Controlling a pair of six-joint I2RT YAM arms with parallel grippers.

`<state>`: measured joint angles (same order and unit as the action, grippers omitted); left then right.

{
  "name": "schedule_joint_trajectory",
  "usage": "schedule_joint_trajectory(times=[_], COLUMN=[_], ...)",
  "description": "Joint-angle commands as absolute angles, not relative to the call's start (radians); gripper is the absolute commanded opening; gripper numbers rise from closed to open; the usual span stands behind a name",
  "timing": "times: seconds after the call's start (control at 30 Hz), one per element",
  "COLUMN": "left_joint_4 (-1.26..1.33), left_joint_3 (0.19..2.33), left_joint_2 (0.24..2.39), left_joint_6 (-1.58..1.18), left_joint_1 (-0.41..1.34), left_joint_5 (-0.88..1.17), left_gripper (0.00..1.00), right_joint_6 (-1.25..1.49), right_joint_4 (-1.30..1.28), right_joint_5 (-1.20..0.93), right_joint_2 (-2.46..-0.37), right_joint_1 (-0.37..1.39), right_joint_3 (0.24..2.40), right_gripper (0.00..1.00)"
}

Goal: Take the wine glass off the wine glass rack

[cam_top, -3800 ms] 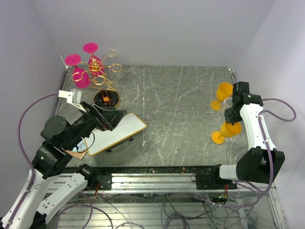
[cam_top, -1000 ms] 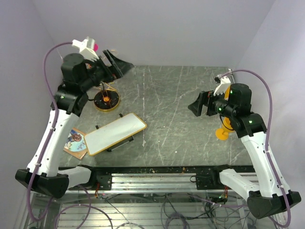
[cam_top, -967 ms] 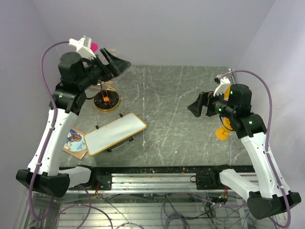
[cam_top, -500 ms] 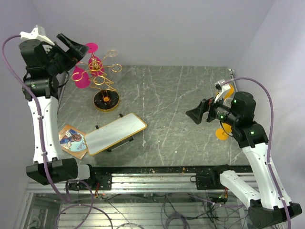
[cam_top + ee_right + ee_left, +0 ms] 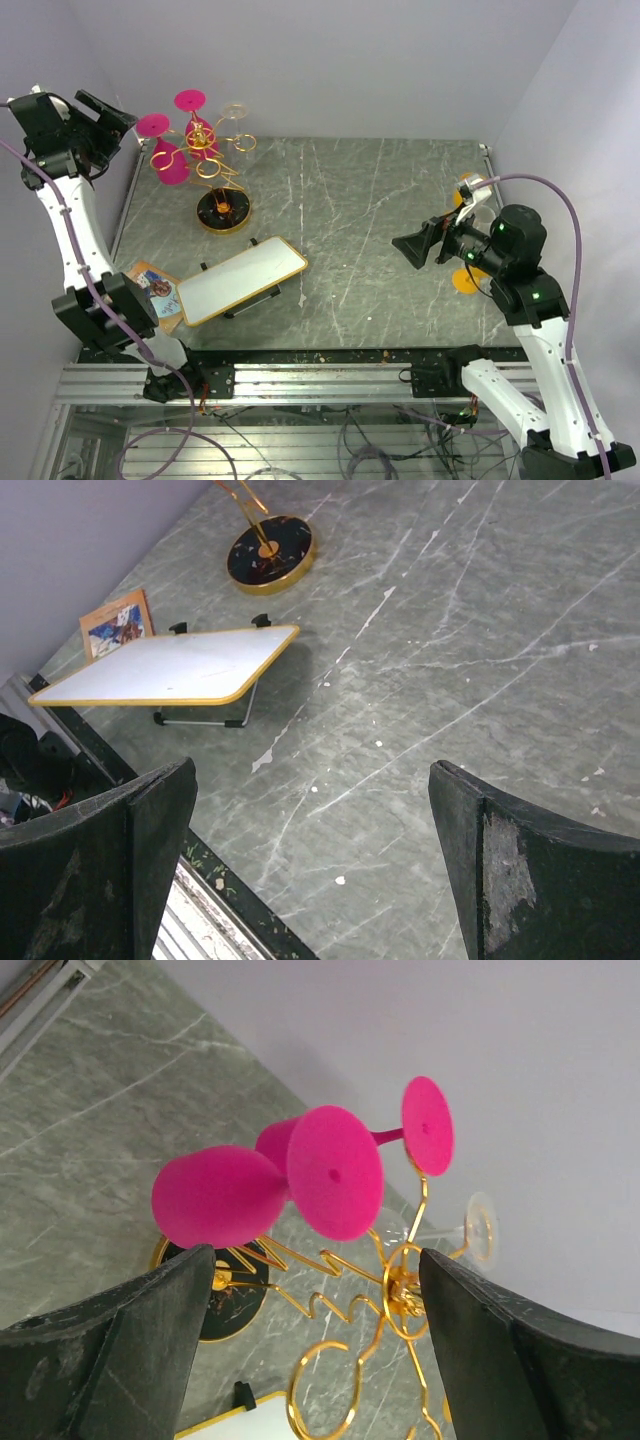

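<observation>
Still on the rack [image 5: 218,160], two pink glasses [image 5: 225,1200] and a clear glass [image 5: 478,1228] hang foot-up just ahead of the left claw [image 5: 315,1260], whose fingers are spread and touch nothing. The right claw [image 5: 312,770], also spread wide and empty, hovers over the grey marble table [image 5: 380,220], with a whiteboard [image 5: 170,670] lying ahead of it. Pale walls stand behind. Half a second ago the left claw was at a pink foot; it has since drawn back.

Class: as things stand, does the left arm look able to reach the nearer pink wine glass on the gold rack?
Probably yes: the left end effector is open, facing the nearer pink wine glass on the rack, with nothing visible between them.
</observation>
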<state>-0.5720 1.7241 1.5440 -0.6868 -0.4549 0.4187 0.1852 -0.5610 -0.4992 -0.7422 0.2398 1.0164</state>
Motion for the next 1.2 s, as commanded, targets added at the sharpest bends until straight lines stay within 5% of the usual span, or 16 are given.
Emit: schedule_joint_trajectory(times=[0.0,0.13,0.7,1.17], left_joint_4=[-0.511,-0.458,-0.471,-0.436], left_joint_3=[1.738,1.741,1.831,1.762], left_joint_2=[1.582,1.625,1.769,1.772], left_joint_6=[-0.686,-0.710,-0.687,-0.678], left_joint_1=[-0.462,-0.462,-0.400,-0.397], left_joint_5=[0.478,0.472,0.442,0.467], left_gripper=[0.93,0.95,0.79,0.55], right_joint_6=[0.184,0.186,0.186,0.187], right_joint_4=[-0.525,-0.515,-0.505,-0.504], right_joint_5=[-0.492,-0.482,-0.467,-0.462], right_joint_2=[-0.725,-0.702,-0.689,-0.697], right_joint_1=[0.246,0.246,0.247,0.247], right_joint_3=[1.006,0.966,0.957,0.957], right_gripper=[1.00,1.00,1.00,1.00])
